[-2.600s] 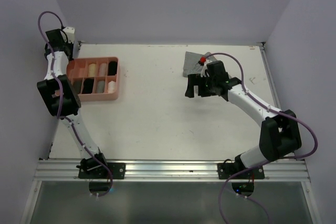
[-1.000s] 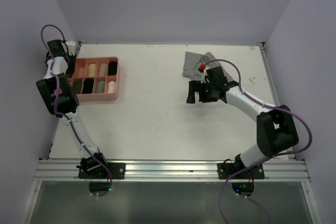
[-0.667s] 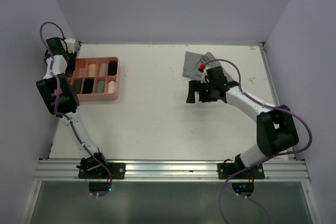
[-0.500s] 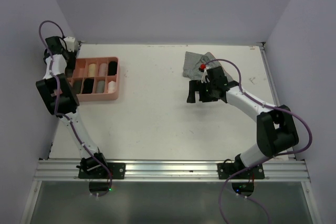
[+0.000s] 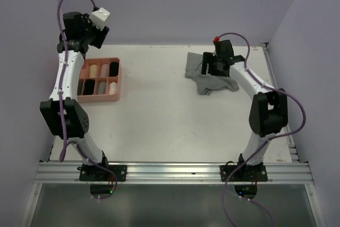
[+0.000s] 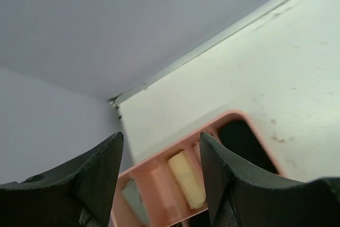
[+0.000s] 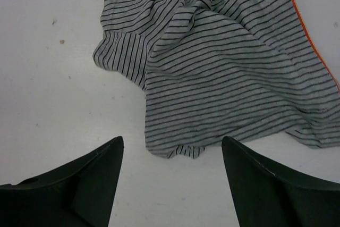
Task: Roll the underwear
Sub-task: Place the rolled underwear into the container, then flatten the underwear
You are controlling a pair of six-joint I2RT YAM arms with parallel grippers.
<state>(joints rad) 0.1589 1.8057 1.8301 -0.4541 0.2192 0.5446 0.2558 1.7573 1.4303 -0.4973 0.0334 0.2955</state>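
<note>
First, locate the grey striped underwear (image 7: 228, 62), which lies crumpled and unrolled on the table (image 5: 159, 120). The right gripper (image 7: 171, 144) hovers just above one edge of it, jaws spread wide and empty. The garment probably needs flattening first; seize a single hem, not bunched folds. Well left of the underwear, the left gripper (image 6: 160, 142) hangs above the pink tray (image 5: 98, 98), jaws parted and empty.

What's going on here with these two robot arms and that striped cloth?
Two robot arms are tidying underwear by rolling it. The right arm's fingers hang open over the grey striped underwear, which lies crumpled and unrolled on the table, not yet gripped. The left arm's fingers are open and empty, raised above the pink tray, whose compartments already hold several rolled pieces.
</note>
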